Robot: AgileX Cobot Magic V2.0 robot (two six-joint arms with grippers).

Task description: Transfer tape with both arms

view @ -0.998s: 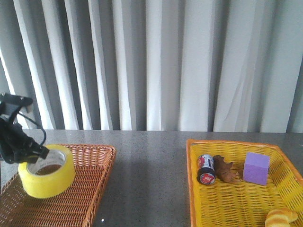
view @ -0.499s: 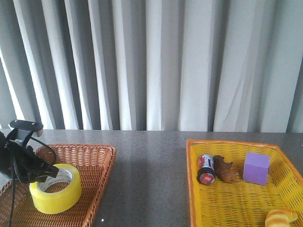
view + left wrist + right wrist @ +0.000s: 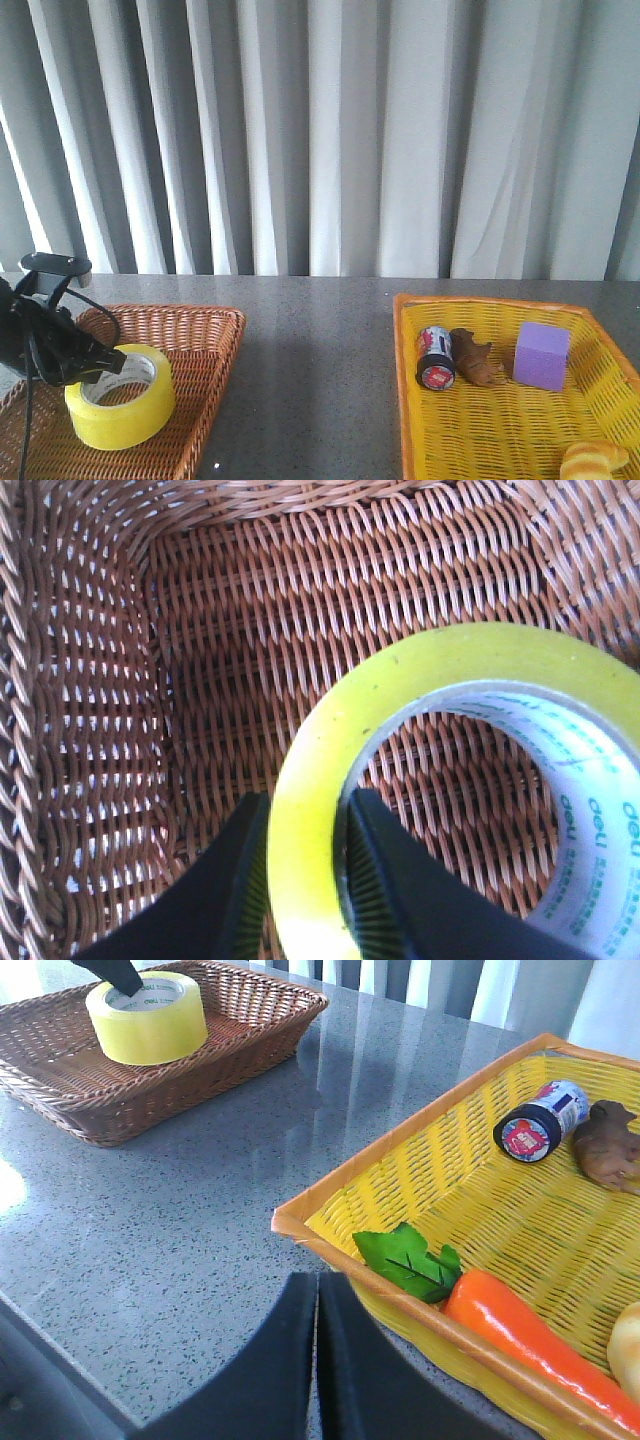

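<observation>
The tape (image 3: 120, 410), a thick yellow roll with a white printed core, sits in the brown wicker basket (image 3: 200, 312) at the left. My left gripper (image 3: 105, 365) is shut on the roll's wall, one finger outside and one inside the core. In the left wrist view the tape (image 3: 420, 680) fills the frame over the basket floor (image 3: 250, 630), with my left gripper (image 3: 305, 810) pinching its rim. My right gripper (image 3: 317, 1290) is shut and empty above the grey table beside the yellow basket (image 3: 330, 1200); it does not show in the front view. The right wrist view shows the tape (image 3: 150, 1025) far off.
The yellow basket (image 3: 400, 380) at the right holds a red-topped can (image 3: 436, 358), a brown toy animal (image 3: 478, 358), a purple cube (image 3: 542, 356) and a bread piece (image 3: 592, 460). A carrot (image 3: 530, 1345) lies at its near corner. Grey tabletop lies between the baskets; curtains hang behind.
My left gripper lowered the tape from above the brown basket's left edge down into the basket. In the last half second it barely moved.
</observation>
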